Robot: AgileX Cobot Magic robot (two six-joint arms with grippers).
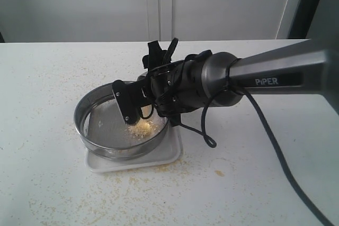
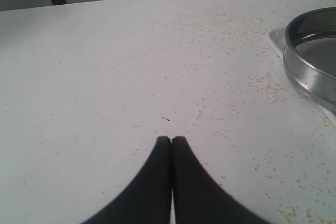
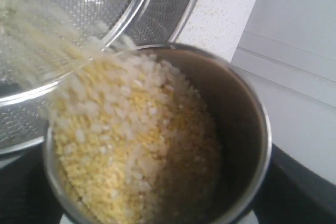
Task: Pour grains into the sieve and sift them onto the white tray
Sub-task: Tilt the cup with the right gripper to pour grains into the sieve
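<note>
**Grains** (image 3: 131,145): mixed golden-yellow bits and paler rice-like pieces. Most lie in the tilted steel cup (image 3: 252,129). A stream runs over its lip, and a small heap sits on the mesh below.

**Step in hand (judged):** pouring, early, with the cup far from empty. To do it well, hold the lip over the mesh and inside the ring. Tip gradually so the flow stays thin and nothing jumps the rim.

**Sieve** (image 1: 79,112): steel ring with grey mesh, resting on the white tray (image 1: 132,163). It holds the one heap, on the side toward the arm. What lies on the tray under the mesh cannot be told.

**Right gripper** (image 1: 132,112): clenched around the cup, above the sieve.

**Left gripper** (image 2: 171,139): fingertips pressed together, holding nothing, well apart from the sieve.

**Table** (image 2: 79,77): white, with stray grains scattered around the tray.
</note>
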